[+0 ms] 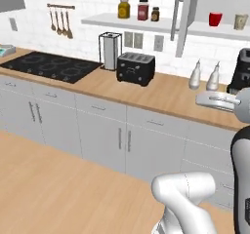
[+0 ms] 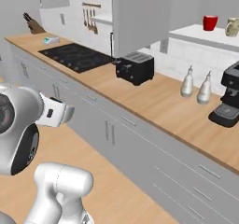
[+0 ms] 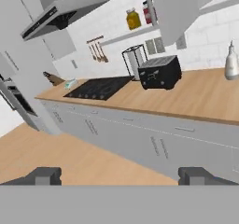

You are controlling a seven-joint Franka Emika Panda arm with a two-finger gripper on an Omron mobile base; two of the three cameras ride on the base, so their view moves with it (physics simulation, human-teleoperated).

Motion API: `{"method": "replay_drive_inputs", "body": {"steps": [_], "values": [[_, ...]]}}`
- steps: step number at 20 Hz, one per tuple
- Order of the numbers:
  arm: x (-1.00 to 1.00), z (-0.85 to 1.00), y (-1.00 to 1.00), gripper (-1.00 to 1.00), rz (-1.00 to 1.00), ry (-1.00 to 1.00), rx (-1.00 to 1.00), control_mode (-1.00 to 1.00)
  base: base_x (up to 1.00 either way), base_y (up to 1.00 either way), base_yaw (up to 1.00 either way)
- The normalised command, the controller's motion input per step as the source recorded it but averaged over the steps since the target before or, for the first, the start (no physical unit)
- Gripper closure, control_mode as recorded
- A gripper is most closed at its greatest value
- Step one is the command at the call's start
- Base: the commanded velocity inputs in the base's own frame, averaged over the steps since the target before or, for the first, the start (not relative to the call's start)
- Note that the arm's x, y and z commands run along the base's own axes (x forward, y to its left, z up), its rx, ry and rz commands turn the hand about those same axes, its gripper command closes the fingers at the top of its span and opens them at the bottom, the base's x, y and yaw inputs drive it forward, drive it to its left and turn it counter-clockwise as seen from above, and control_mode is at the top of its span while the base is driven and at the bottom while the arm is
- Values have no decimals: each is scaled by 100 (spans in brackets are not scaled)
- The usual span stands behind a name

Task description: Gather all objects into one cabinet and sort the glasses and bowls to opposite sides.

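The cabinet's grey door [image 1: 189, 18] stands open on the wall, its bar handle [image 1: 175, 12] facing me. A red cup [image 1: 215, 19] and a pale beige cup [image 1: 240, 22] stand side by side on the white shelf [image 1: 215, 31] inside. Both show again at the top right of the right base view, red cup [image 2: 210, 22] and beige cup [image 2: 232, 27]. The bowls are out of view. My gripper [image 3: 121, 176] is open and holds nothing. It hovers well back from the counter and below the shelf. Its fingertips [image 3: 45, 175] stand wide apart.
A black toaster [image 1: 135, 68], a paper-towel holder [image 1: 110, 50], two white bottles [image 1: 204, 76] and a coffee machine [image 1: 241, 69] stand on the wooden counter [image 1: 166, 94]. Spice jars [image 1: 141, 9] sit on an open shelf left of the cabinet. A black cooktop [image 1: 49, 66] lies further left.
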Motion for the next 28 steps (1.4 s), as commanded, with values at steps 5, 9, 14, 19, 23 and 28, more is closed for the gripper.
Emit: {"method": "replay_drive_inputs", "body": {"steps": [5,9,14,19,23,28], "values": [[0,0,0,-100,0,0,0,100,1,9,59],[0,0,0,-100,0,0,0,100,11,12,37],[0,0,0,-100,0,0,0,100,7,7,23],[0,0,0,-100,0,0,0,100,20,7,50],[0,0,0,-100,0,0,0,100,33,19,21],[0,0,0,-100,0,0,0,100,84,0,27]]}}
